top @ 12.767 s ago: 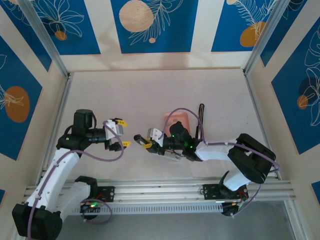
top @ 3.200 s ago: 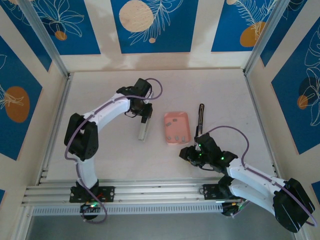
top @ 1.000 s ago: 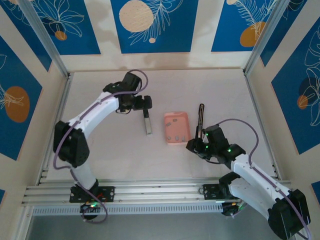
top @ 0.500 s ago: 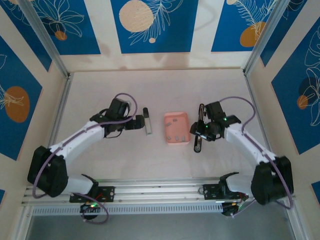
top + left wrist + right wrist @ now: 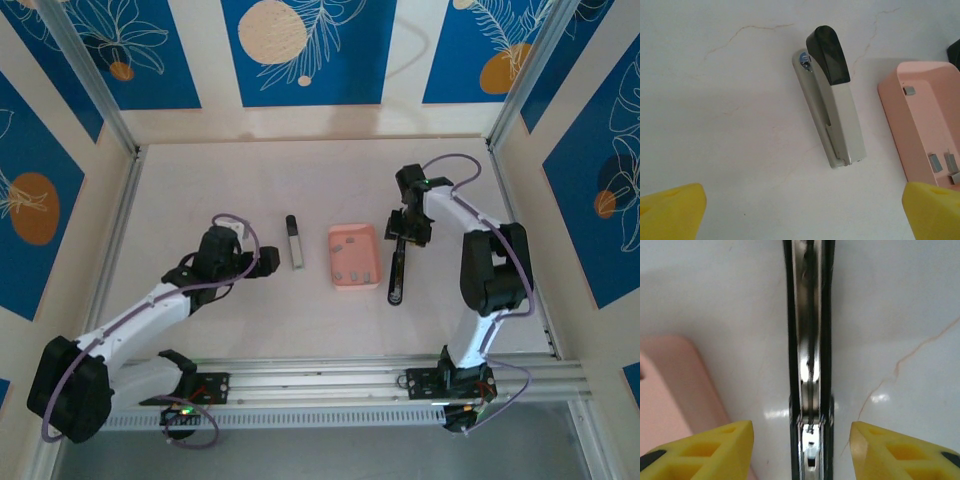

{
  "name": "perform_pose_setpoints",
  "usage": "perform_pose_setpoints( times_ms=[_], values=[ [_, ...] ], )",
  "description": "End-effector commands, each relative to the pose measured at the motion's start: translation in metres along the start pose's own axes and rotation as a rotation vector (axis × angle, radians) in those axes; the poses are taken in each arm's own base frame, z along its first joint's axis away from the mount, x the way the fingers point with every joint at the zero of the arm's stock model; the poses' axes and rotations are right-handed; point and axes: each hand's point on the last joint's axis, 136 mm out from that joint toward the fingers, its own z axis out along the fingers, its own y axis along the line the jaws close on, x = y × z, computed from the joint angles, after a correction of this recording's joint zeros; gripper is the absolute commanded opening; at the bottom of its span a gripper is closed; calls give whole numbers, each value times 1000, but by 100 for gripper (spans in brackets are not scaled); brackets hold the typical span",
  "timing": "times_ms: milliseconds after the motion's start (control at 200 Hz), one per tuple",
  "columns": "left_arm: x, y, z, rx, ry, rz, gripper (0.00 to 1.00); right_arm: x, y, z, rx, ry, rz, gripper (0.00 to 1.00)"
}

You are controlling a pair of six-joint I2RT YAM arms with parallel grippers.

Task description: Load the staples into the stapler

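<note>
1. Right gripper (image 5: 802, 452): the 2 yellow fingers stand apart, 1 on each side of the stapler's black bar (image 5: 810, 330), with table showing in both gaps. Nothing is clamped. Over the last second the jaws have widened, and the arm has swung from the lower right of the overhead frame up to the bar's upper end. The bar lies where it was in that frame 1 second ago, just right of the pink tray (image 5: 355, 236). Its channel appears to face up.
2. Left gripper (image 5: 800, 215): fingers fully apart, empty. It has backed off toward the lower left. The silver-grey stapler (image 5: 840, 125), black cap at its upper end, lies alone left of the tray, about where it was.
3. The staples (image 5: 940, 162) lie loose in the tray.
4. Meaning, as I judge it: 2 separate staplers lie on the table, not held, flanking the tray. Loading has not begun. The next step is to close the right gripper on the black bar.
</note>
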Motion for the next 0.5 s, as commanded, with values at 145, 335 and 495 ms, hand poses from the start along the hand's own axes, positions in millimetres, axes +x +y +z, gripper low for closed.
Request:
perform_pose_setpoints(
  times_ms=[145, 335, 495],
  values=[
    [6, -8, 15, 73, 8, 11, 100, -28, 3, 16, 27, 34, -44, 54],
    [17, -3, 26, 51, 59, 1, 100, -50, 8, 32, 36, 44, -44, 52],
    [20, 6, 27, 5, 72, -4, 100, -58, 4, 46, 81, 62, -49, 48]
  ],
)
